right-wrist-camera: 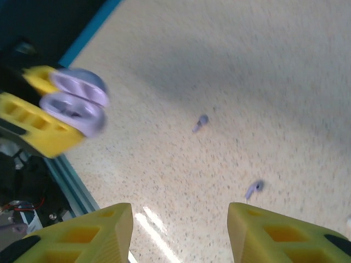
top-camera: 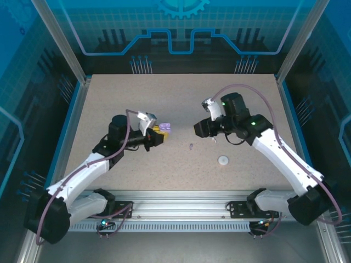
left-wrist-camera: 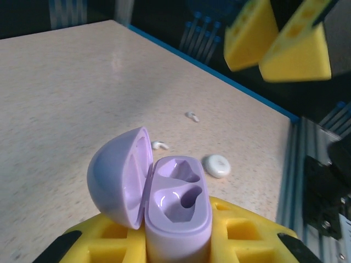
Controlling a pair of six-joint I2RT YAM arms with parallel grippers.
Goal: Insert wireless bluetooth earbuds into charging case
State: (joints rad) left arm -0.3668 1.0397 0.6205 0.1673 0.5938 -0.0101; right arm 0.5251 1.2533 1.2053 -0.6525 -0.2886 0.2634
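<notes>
A white case (top-camera: 223,160) lies nearest the table's (top-camera: 109,98) near edge, right of middle. Beyond it, mid-table, lie a purple earbud (right-wrist-camera: 201,122) and a second earbud (right-wrist-camera: 254,188), apart. Farther back, the left gripper (top-camera: 158,133) clamps an open purple case (left-wrist-camera: 178,203). The right gripper (right-wrist-camera: 181,230) faces it, jaws apart.

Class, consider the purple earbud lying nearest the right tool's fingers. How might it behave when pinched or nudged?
The purple earbud looks tiny against the right tool, so probably very light and easily flicked away. Its rounded head and short stem suggest it could pivot or slip from a pinch.
</notes>
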